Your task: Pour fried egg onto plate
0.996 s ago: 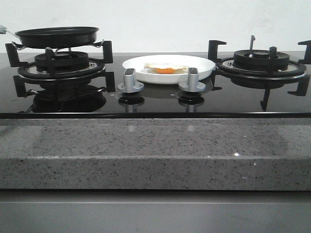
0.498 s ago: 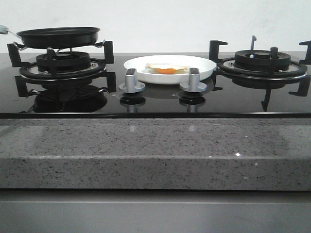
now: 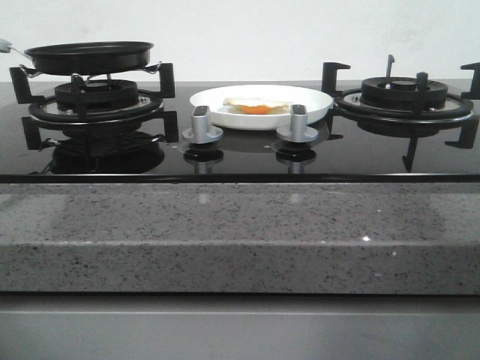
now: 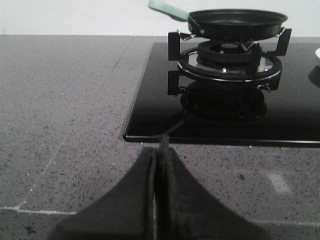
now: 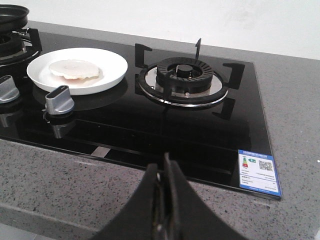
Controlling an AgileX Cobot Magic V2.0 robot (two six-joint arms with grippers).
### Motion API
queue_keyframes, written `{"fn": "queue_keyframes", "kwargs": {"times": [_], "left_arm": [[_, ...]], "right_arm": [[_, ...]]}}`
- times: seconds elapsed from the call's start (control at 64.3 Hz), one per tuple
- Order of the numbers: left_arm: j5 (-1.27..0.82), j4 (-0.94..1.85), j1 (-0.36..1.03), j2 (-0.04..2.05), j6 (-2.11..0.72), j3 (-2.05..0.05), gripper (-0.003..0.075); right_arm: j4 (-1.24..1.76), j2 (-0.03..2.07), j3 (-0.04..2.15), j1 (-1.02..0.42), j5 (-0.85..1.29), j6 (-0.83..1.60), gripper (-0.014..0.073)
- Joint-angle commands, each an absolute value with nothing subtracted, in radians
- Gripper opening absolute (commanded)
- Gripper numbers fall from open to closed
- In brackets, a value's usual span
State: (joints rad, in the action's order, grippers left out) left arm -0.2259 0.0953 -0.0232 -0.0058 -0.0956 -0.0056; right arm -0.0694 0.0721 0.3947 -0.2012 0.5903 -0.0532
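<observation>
My flat creamy-white fried egg with its orange yolk (image 3: 256, 107) lies in the middle of the plain white, round, glossy plate (image 3: 315, 101), which sits on the black glass hob (image 3: 240, 154) between the two burners, just behind the two silver control knobs (image 3: 202, 125). From my right wrist camera the egg (image 5: 73, 69) looks flat and fully inside the plate's raised rim (image 5: 112, 75), so I judge the pour itself complete. The black round frying pan (image 3: 90, 55) sits level on the left burner's black grate (image 3: 94, 101), its pale green handle (image 4: 167, 8) pointing away from the plate; as far as the views show, it is empty, and resting it on the grate keeps it stable and away from the plate. My left gripper (image 4: 159, 165) has its dark fingers pressed together with nothing between them, low over the speckled grey stone counter (image 4: 65, 110) in front of the hob, well apart from the pan. My right gripper (image 5: 164, 192) is likewise clenched and holding nothing, over the counter edge in front of the right burner (image 5: 182, 75). Both arms are clear of the cookware, which suits a finished task.
</observation>
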Motion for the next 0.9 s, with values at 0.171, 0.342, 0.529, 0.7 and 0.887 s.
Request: {"fn": "queue_keyframes", "kwargs": {"times": [0.171,0.342,0.529,0.7,0.887], "left_arm": [[-0.127,0.106,-0.025,-0.024,-0.086,0.013,-0.0019],[-0.129,0.106,-0.025,-0.024,-0.086,0.013,-0.0019],[-0.129,0.106,-0.025,-0.024,-0.086,0.013,-0.0019],[-0.129,0.106,-0.025,-0.024,-0.086,0.013,-0.0019],[-0.129,0.106,-0.025,-0.024,-0.086,0.013,-0.0019]], "right_arm": [[-0.086,0.084,0.421,-0.201,0.505,-0.056,-0.0060],[-0.086,0.084,0.421,-0.201,0.505,-0.056,-0.0060],[-0.086,0.084,0.421,-0.201,0.505,-0.056,-0.0060],[-0.086,0.084,0.421,-0.201,0.505,-0.056,-0.0060],[-0.086,0.084,0.421,-0.201,0.505,-0.056,-0.0060]]}}
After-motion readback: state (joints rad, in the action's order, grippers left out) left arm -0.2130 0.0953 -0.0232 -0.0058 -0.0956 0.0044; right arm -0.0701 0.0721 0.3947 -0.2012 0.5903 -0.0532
